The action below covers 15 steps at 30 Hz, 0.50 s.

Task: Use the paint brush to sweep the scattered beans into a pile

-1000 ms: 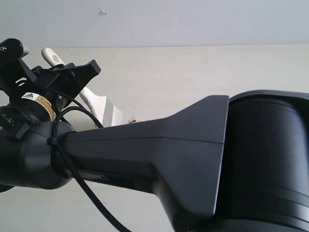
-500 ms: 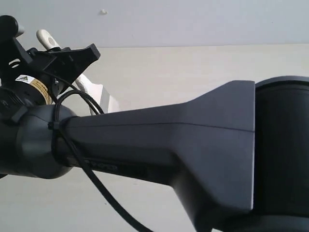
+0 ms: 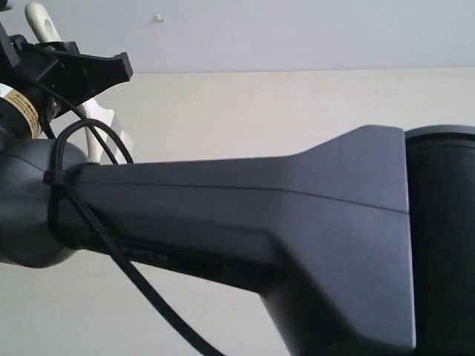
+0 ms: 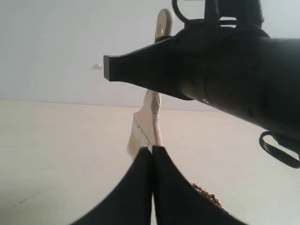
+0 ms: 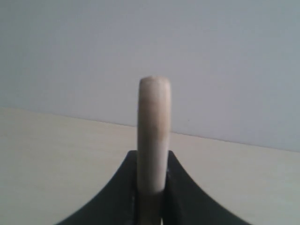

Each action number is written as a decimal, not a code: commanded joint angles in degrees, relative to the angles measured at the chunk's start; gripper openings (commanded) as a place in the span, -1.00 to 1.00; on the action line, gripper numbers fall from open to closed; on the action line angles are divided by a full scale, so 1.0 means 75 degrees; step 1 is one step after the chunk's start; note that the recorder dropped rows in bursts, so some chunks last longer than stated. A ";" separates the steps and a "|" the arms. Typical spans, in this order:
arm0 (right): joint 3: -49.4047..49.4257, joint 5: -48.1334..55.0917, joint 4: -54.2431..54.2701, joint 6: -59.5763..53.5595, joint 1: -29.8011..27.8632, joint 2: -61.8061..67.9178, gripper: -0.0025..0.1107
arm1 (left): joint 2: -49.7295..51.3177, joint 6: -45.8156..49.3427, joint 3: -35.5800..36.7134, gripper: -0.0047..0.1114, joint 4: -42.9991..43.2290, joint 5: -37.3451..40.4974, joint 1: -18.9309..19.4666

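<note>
Right end effector [image 5: 152, 164] is clenched on the handle of the paint brush [image 5: 153, 117], bristles angled down toward the counter [image 4: 56, 154]. Left end effector [image 4: 152, 152] is closed on nothing, fingers pressed together. The beans [image 4: 208, 197] lie on the counter nearby.

I seem to work at a robot test bench, a lab of sorts: a plain pale wall [image 3: 297, 33] runs across the top of the frame, a cream tabletop [image 3: 260, 111] lies below it, and my black arm [image 3: 260, 215] carries a tied-on cable [image 3: 141, 289] and, at upper left, a yellow warning label [image 3: 20, 111].
</note>
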 commanded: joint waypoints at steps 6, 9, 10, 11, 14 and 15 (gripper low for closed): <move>-0.0086 -0.0036 -0.0007 0.1681 -0.0402 0.0171 -0.96 | -0.0040 0.0018 0.0044 -0.92 -0.0010 -0.0027 0.0028; -0.0086 -0.0036 -0.0007 0.1681 -0.0613 0.0187 -0.96 | -0.0040 0.0018 0.0044 -0.92 -0.0010 -0.0027 0.0028; -0.0086 -0.0036 -0.0007 0.1681 -0.0651 0.0187 -0.96 | -0.0040 0.0018 0.0044 -0.92 -0.0010 -0.0027 0.0028; -0.0086 -0.0036 -0.0048 0.1667 -0.0705 0.0187 -0.96 | -0.0040 0.0018 0.0044 -0.92 -0.0010 -0.0027 0.0028; -0.0086 -0.0036 -0.0366 0.1061 -0.0775 0.0187 -0.96 | -0.0040 0.0018 0.0044 -0.92 -0.0010 -0.0027 0.0028; -0.0086 -0.0036 -0.0508 0.0664 -0.0775 0.0187 -0.96 | -0.0040 0.0018 0.0044 -0.92 -0.0010 -0.0027 0.0028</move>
